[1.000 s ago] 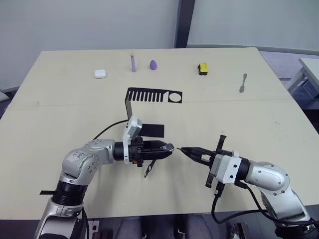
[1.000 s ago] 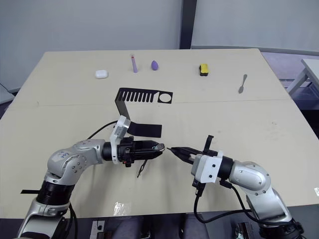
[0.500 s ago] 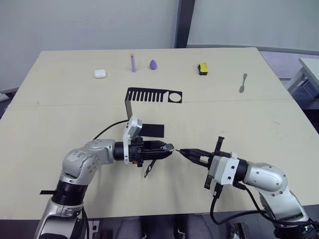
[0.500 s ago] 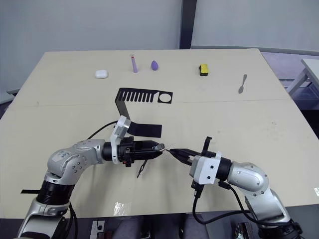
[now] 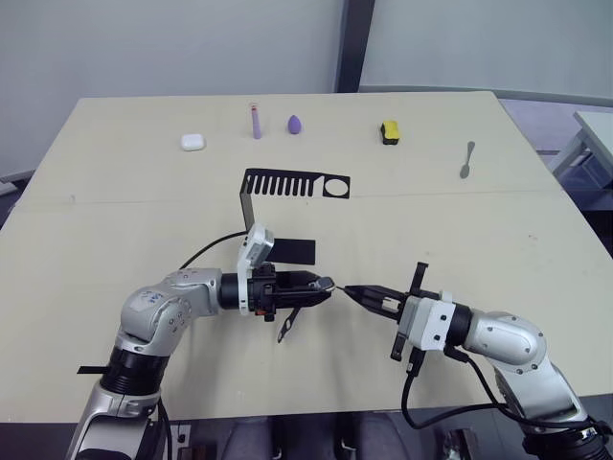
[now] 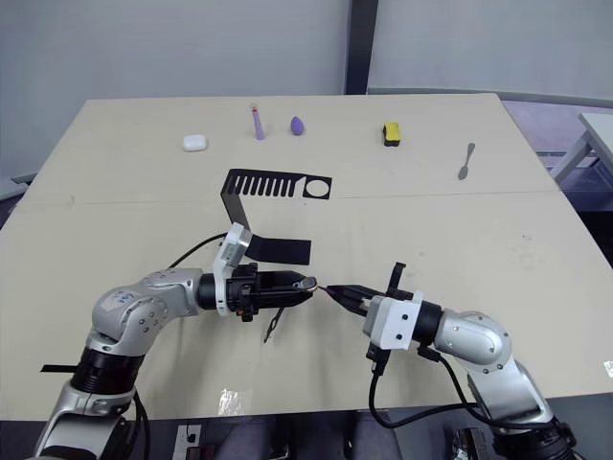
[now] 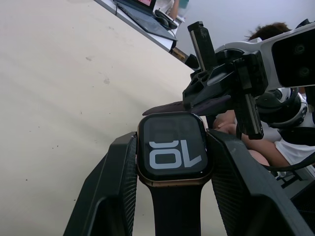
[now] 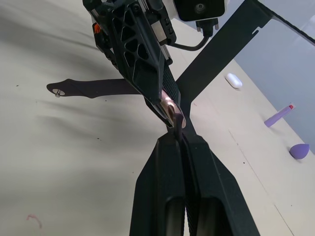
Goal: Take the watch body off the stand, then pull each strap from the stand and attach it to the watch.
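Observation:
My left gripper point(image 5: 321, 285) is shut on the watch body point(image 7: 173, 155), whose black screen shows white digits between the two fingers point(image 7: 115, 187). One dark strap point(image 5: 288, 324) is fixed to the watch and hangs down toward the table. My right gripper point(image 5: 356, 290) is shut on the other strap point(image 7: 167, 108), a thin purple band, and its tip meets the watch's metallic rim point(image 8: 170, 105). The stand point(image 5: 295, 182), a black bracket with a slotted top, rises just behind the grippers with nothing on it.
Along the table's far side lie a white earbud case point(image 5: 193, 142), a lilac stick point(image 5: 256, 123), a purple egg-shaped sponge point(image 5: 294, 124), a yellow-black block point(image 5: 389, 131) and a spoon point(image 5: 466, 160). A thin black strip point(image 5: 91, 370) sticks out from my left arm at the front left.
My right gripper has crept left with its strap, closing the small gap to the watch body. The left gripper has held still.

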Available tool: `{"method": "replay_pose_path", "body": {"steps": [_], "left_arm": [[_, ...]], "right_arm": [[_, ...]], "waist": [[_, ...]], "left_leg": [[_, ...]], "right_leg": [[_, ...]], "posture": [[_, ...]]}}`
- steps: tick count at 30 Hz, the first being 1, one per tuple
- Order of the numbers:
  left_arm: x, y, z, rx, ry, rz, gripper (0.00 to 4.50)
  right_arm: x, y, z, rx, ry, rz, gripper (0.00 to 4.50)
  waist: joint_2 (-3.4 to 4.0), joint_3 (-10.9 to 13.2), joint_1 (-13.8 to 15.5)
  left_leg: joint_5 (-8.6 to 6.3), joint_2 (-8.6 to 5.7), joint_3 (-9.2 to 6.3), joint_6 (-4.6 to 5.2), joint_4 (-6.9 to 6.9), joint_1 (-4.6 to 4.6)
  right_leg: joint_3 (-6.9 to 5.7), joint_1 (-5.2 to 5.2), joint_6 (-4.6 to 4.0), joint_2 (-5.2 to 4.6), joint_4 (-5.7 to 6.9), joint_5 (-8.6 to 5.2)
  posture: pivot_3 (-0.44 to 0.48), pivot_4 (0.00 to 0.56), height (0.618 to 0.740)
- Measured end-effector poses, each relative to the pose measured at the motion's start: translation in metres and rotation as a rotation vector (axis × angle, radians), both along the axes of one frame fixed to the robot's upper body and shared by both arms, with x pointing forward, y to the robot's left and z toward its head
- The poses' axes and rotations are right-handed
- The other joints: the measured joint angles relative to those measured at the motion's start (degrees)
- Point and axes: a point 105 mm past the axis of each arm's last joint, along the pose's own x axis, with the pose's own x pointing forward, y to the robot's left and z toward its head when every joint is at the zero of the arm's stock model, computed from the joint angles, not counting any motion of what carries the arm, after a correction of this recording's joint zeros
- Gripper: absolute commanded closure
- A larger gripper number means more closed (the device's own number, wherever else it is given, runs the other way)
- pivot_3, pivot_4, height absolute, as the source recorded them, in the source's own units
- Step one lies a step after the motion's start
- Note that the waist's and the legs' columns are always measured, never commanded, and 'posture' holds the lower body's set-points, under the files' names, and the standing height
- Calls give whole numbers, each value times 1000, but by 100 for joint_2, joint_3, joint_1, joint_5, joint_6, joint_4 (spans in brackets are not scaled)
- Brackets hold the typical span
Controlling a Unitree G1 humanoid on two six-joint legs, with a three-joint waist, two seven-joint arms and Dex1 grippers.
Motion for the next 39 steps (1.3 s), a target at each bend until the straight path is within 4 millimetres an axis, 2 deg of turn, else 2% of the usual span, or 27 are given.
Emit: {"method": "replay_pose_path", "body": {"steps": [39], "left_arm": [[2,-4,0,3,10,16,2893]], "right_arm": [[1,7,4,11,-3,34,4500]], "waist": [[0,0,-1]], "left_leg": [[0,0,0,0,1,0]], "right_leg": [[0,0,0,0,2,0]], "posture": [[0,150,740]]}}
